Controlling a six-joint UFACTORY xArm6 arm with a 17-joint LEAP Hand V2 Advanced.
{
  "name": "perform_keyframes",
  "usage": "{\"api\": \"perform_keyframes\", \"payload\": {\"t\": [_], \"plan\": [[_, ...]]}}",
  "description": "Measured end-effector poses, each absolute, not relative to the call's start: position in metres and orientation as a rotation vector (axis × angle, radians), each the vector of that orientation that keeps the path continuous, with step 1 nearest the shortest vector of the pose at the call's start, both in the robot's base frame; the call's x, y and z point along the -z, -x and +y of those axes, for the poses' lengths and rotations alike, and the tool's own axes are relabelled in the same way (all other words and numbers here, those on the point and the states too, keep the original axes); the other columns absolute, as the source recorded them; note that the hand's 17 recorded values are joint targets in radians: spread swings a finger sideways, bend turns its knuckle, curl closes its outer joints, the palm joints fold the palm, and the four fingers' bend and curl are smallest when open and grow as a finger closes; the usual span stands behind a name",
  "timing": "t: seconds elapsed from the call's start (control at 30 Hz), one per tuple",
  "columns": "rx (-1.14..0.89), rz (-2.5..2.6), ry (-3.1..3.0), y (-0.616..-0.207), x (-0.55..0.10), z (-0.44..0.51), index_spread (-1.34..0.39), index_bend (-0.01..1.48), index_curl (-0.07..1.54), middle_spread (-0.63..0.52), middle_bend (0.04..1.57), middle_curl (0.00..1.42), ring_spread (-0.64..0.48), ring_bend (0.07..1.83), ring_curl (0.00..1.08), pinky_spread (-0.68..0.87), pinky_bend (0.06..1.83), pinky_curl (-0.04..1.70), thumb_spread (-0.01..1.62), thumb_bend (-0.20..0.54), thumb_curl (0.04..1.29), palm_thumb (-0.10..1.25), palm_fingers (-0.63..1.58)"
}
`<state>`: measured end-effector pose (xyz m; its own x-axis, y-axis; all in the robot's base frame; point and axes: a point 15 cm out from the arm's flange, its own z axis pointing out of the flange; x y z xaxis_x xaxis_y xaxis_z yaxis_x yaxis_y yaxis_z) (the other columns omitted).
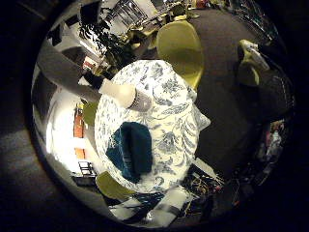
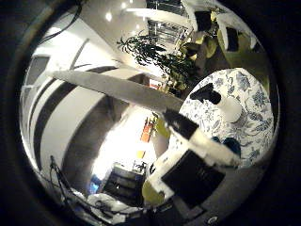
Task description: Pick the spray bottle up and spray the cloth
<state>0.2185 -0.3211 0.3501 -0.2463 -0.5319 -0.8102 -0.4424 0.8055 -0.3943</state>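
A round floral-clothed table [image 1: 169,121] fills mid-frame; a teal cloth [image 1: 130,147] lies lower left on it, the spray bottle [image 1: 126,94] upright beyond. The hand [image 2: 197,155] hovers, fingers apparently extended, empty. A careless descent could topple the bottle.

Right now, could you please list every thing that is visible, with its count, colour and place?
bottle: one, white with black sprayer, on the table beside the cloth
cloth: one, teal, lying on the table
table: one, round, white cover with blue flower pattern
chairs: at least two, yellow-green, around the table
plant: one, dark green, behind the table
floor: dark, around the table
robot hand: one, white and black, above the table, touching nothing
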Motion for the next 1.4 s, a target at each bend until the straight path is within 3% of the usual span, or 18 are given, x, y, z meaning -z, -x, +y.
{"api": "perform_keyframes", "payload": {"t": [0.17, 0.43, 0.6, 0.87, 1.4], "plan": [[0.059, 1.811, 0.648, -0.22, -0.321, -0.339, -0.24, 0.18, 0.46, -0.04, 0.45, 0.49, 0.02, 0.59, 0.41, 0.17, 0.38, 0.77, 1.03, -0.021, 0.35, 0.66, 0.2], [0.044, 1.725, 0.602, -0.218, -0.305, -0.345, -0.22, 0.17, 0.41, -0.01, 0.39, 0.44, 0.07, 0.52, 0.37, 0.28, 0.35, 0.66, 1.05, -0.023, 0.36, 0.69, 0.23], [0.0, 1.714, 0.613, -0.229, -0.294, -0.34, -0.18, 0.15, 0.36, 0.06, 0.34, 0.41, 0.12, 0.49, 0.35, 0.34, 0.36, 0.59, 1.04, -0.032, 0.35, 0.65, 0.14], [-0.048, 1.745, 0.653, -0.254, -0.272, -0.333, -0.16, 0.15, 0.3, 0.16, 0.27, 0.36, 0.19, 0.43, 0.3, 0.38, 0.38, 0.48, 1.0, -0.03, 0.32, 0.56, 0.09], [-0.066, 1.793, 0.759, -0.318, -0.252, -0.332, -0.12, 0.15, 0.27, 0.19, 0.28, 0.35, 0.21, 0.43, 0.29, 0.37, 0.42, 0.37, 0.97, -0.029, 0.31, 0.54, 0.14]]}}
